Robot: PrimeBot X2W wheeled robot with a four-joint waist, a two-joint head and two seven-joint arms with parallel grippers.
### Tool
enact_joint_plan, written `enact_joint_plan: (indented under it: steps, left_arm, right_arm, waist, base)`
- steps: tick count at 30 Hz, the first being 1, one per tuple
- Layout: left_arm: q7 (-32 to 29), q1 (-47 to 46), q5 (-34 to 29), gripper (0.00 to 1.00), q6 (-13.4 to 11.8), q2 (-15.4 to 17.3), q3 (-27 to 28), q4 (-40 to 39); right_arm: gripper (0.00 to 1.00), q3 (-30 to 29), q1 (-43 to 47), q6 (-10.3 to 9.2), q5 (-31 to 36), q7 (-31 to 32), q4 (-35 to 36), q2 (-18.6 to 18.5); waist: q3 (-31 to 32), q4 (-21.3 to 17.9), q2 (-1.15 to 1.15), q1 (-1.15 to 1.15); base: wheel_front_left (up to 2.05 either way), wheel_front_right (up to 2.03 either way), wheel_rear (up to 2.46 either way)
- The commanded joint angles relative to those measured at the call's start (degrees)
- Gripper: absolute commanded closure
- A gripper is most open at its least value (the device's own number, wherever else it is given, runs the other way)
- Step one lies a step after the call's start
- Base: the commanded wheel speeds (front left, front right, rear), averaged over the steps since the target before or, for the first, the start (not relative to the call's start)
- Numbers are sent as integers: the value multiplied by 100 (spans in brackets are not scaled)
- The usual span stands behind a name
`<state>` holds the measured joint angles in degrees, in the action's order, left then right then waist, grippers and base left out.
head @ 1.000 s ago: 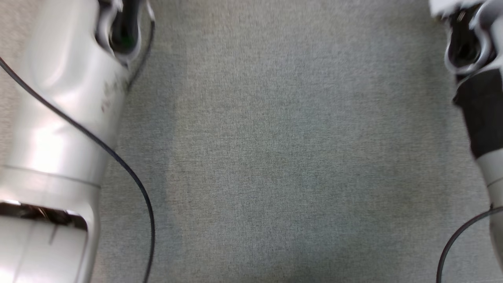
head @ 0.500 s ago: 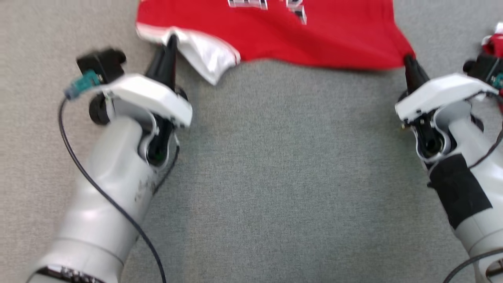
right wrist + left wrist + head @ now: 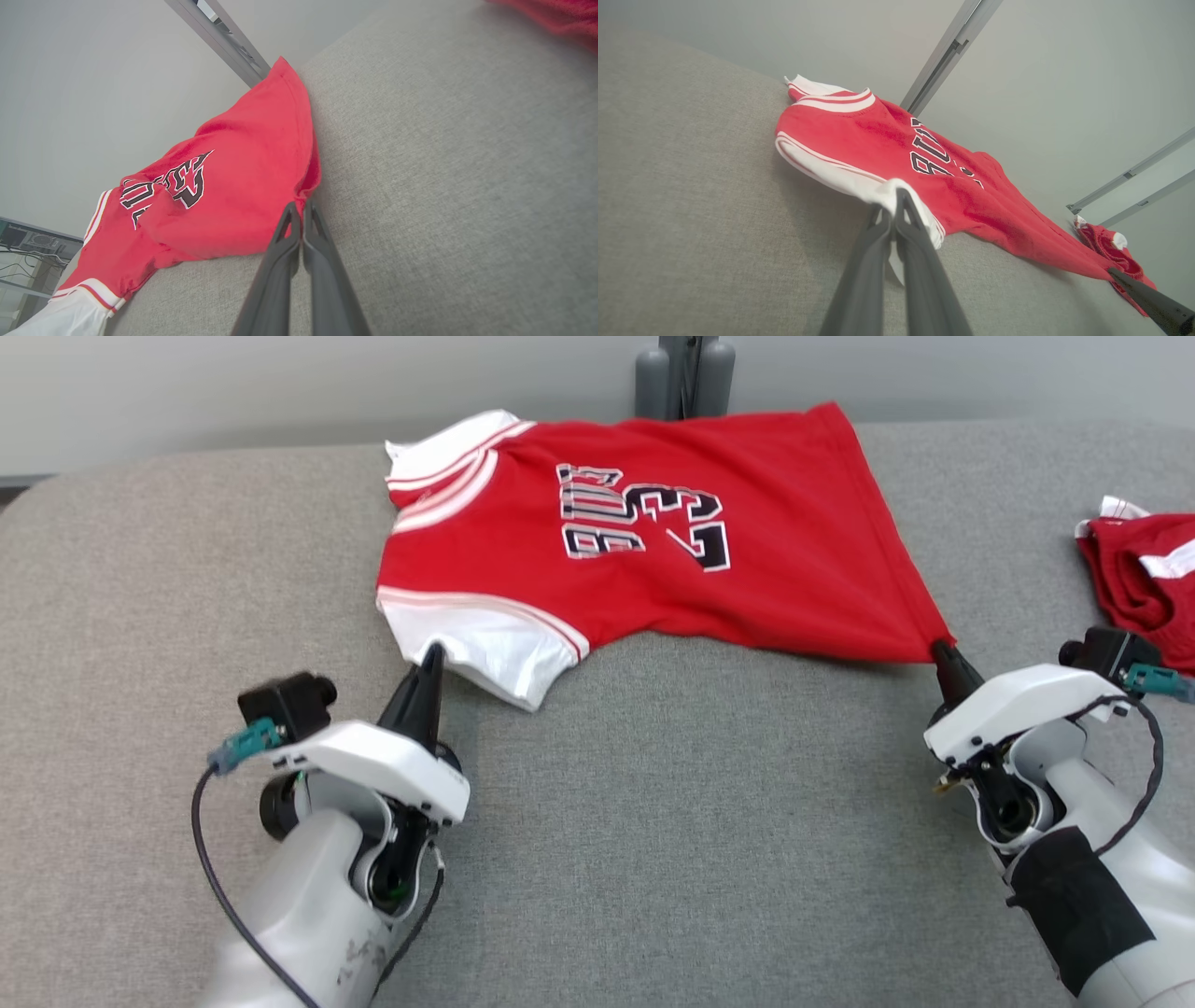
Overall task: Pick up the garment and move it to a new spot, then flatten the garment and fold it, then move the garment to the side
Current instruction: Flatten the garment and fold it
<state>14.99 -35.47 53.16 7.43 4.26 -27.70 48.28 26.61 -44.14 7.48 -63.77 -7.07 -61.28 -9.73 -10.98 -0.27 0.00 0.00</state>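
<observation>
Both pairs of fingers are pinched tight on the red jersey [image 3: 653, 579], which lies spread, print side up, at the far middle of the grey counter [image 3: 700, 821]. The left fingers [image 3: 425, 686] grip its white sleeve [image 3: 485, 653] at the near left. The right fingers [image 3: 950, 672] grip the near right hem corner, drawn to a point. Another red garment [image 3: 1139, 579] lies crumpled far right.

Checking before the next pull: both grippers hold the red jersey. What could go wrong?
1. Left gripper and right gripper pinch the jersey by just a sleeve edge and a hem corner; either could slip out.
2. Another red garment lies near the right arm and might get snagged.
</observation>
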Motion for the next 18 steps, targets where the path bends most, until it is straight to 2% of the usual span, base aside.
enact_joint_plan:
  steps: [1, 18]
  left_arm:
    - [21, 115, 36, 100, 8, 25, 40, -45]
    - [21, 1651, 506, 100, -24, -73, 432, -769]
  right_arm:
    - [100, 24, 97, 4, -45, 4, 34, -61]
    - [100, 470, 793, 4, -463, 76, 227, -328]
  waist:
    - [138, 32, 0, 0]
    - [686, 170, 0, 0]
  base:
    - [0, 0, 0]
    - [0, 0, 0]
